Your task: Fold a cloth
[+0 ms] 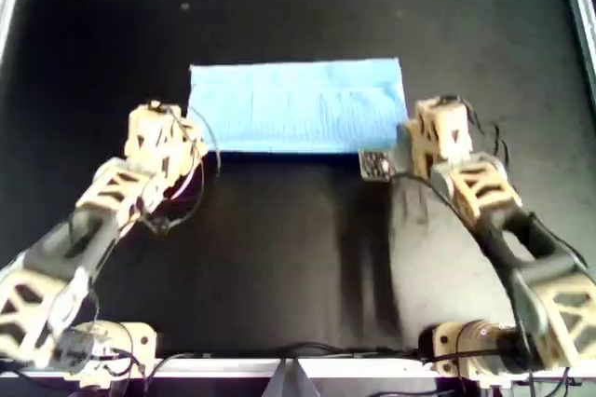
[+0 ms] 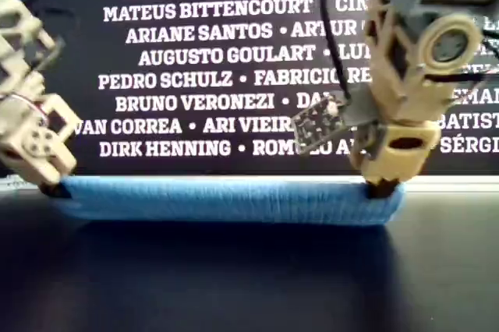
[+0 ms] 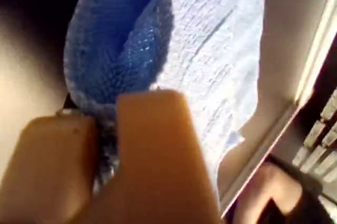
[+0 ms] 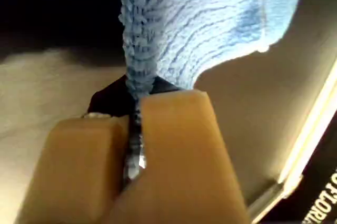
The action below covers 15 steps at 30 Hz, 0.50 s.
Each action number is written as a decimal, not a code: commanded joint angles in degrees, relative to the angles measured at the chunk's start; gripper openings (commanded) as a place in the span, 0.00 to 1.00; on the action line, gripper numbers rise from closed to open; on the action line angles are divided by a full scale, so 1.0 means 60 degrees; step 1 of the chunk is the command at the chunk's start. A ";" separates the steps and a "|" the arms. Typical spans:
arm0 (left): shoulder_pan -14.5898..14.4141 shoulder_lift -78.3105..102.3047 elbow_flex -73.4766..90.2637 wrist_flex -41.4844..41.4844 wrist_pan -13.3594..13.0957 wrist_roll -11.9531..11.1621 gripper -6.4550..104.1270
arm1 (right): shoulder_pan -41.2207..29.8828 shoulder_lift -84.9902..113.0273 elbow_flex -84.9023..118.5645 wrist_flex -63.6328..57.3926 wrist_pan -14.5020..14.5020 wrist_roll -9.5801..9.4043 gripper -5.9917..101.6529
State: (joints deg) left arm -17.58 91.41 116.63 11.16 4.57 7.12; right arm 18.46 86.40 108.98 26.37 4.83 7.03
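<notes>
The cloth (image 1: 296,103) lies folded once on the bench (image 1: 279,257), my first gripper (image 3: 105,145) and second gripper (image 4: 134,145) clamped on its near corners, with further folds seemingly left.

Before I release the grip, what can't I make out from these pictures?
- Overhead view: the near corners of the cloth sit under both wrists.
- Both wrist views: the pinched edge is blurred behind my first gripper and my second gripper.
- Exterior view: the cloth is seen edge-on, so layer alignment can't be told.
</notes>
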 commanded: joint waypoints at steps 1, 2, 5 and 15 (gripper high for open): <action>-0.0073 0.1260 0.0571 -0.0029 0.0015 -0.0044 0.05 | 0.0000 0.1553 0.0439 -0.0073 -0.0029 0.0044 0.04; -0.0073 0.1436 0.0850 -0.0029 0.0015 -0.0044 0.05 | 0.0000 0.1758 0.0703 -0.0073 -0.0029 0.0044 0.04; -0.0073 0.1802 0.1626 -0.0029 0.0015 -0.0044 0.05 | 0.0000 0.2402 0.1377 -0.0073 -0.0029 0.0044 0.04; -0.0059 0.2783 0.3105 -0.0029 0.0015 -0.0044 0.05 | 0.0015 0.3882 0.3223 -0.0073 -0.0044 0.0044 0.04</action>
State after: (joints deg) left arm -18.54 104.06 134.65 11.16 4.66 7.12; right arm 18.72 104.77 127.97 26.37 4.57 7.56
